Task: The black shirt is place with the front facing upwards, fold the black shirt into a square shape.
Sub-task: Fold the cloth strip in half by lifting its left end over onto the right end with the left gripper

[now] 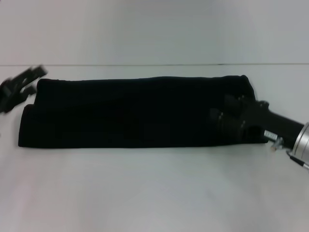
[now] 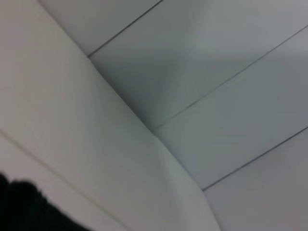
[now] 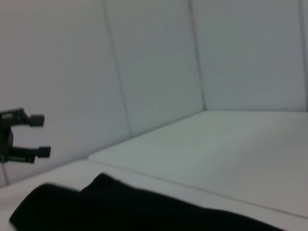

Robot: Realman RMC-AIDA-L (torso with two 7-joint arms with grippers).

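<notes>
The black shirt (image 1: pixel 130 111) lies on the white table as a long band folded lengthwise, running left to right. My right gripper (image 1: pixel 223 110) reaches in from the right and hovers well above the shirt's right end, black against black cloth. My left gripper (image 1: pixel 23 81) hovers just off the shirt's far left corner, open and empty. The right wrist view shows that left gripper (image 3: pixel 41 135) with its two fingers apart, beyond the shirt's (image 3: pixel 120 207) edge. A corner of the shirt (image 2: pixel 21 209) shows in the left wrist view.
White table (image 1: pixel 154 188) stretches bare in front of the shirt. White panelled walls (image 3: pixel 154 72) close the space behind and at the sides, with a seam (image 1: pixel 154 65) where table meets back wall.
</notes>
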